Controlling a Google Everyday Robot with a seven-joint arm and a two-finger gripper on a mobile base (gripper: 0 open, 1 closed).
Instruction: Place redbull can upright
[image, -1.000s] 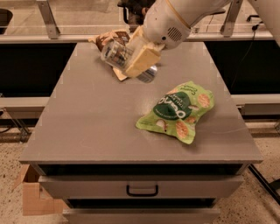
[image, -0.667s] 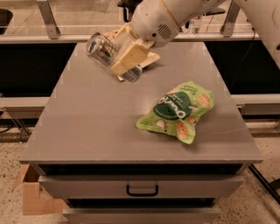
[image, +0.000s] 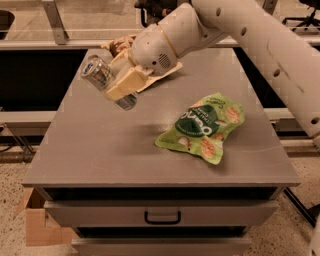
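The gripper (image: 119, 89) grips the can (image: 99, 74) around its middle, tilted above the table's (image: 100, 150) back left; slick, thin-walled and probably light, it suits that mid-body hold.

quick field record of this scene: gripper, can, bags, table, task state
gripper: over the table's left rear part, shut on the redbull can
redbull can: held tilted, silver top pointing up-left, appears lifted off the table
green snack bag: lying flat on the table's right side
brown snack bag: at the back edge, partly hidden by the arm
task state: can not yet set upright
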